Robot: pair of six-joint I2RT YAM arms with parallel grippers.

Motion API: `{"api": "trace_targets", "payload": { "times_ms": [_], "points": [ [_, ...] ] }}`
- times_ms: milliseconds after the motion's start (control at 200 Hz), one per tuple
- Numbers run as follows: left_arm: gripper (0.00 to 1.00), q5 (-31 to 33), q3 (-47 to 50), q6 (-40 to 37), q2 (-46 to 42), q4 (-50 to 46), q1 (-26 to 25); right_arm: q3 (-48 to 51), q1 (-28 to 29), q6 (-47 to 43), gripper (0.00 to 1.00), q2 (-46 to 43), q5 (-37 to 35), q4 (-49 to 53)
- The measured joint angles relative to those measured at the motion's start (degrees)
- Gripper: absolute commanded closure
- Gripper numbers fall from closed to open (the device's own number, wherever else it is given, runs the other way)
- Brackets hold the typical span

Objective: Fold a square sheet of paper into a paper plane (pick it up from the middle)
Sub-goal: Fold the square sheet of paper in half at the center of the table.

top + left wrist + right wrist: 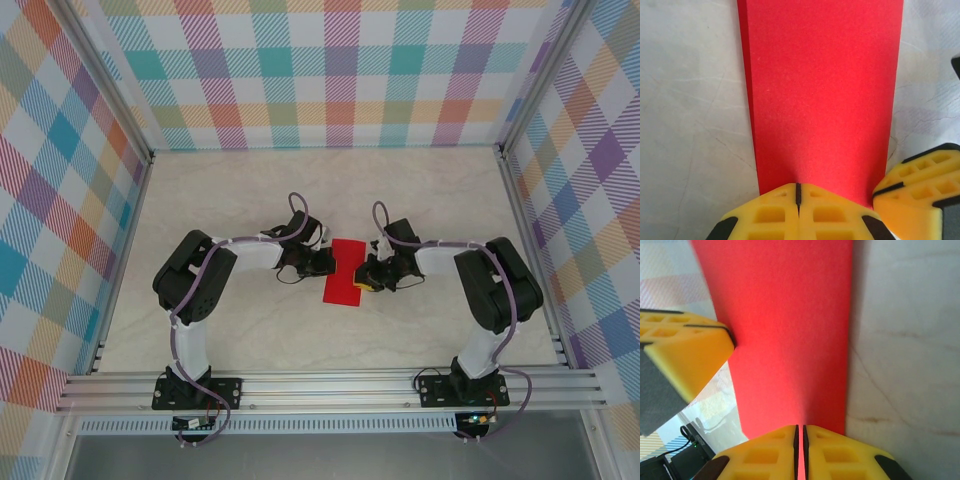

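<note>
The square sheet of paper (346,270) is bright red and shows as a long narrow rectangle, lying between my two grippers on the middle of the table. My left gripper (326,263) (798,192) is shut at the paper's (822,90) left edge, where the paper dimples into the closed seam. My right gripper (367,273) (800,436) is slightly open at the opposite edge, with red paper (785,325) showing in the slit between its pads. Each wrist view catches the other gripper's yellow fingers (920,185) (685,355) beside the sheet.
The marbled tabletop (250,200) lies under both arms. Checked walls (330,70) close in the back and both sides. An aluminium rail (330,388) runs along the near edge at the arm bases.
</note>
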State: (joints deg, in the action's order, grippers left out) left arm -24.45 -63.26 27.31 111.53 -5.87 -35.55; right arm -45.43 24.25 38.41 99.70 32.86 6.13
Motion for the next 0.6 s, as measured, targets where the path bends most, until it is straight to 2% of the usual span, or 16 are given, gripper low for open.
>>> {"api": "trace_targets", "payload": {
  "times_ms": [225,600],
  "points": [
    [1.0,0.0,0.0,-0.17,0.0,-0.02,0.0,0.7,0.92,1.14,0.85,-2.73,2.6,-0.74],
    [1.0,0.02,0.0,-0.63,0.0,-0.04,0.0,3.52,2.97,3.23,0.86,-0.68,0.87,-3.63]
  ]
}}
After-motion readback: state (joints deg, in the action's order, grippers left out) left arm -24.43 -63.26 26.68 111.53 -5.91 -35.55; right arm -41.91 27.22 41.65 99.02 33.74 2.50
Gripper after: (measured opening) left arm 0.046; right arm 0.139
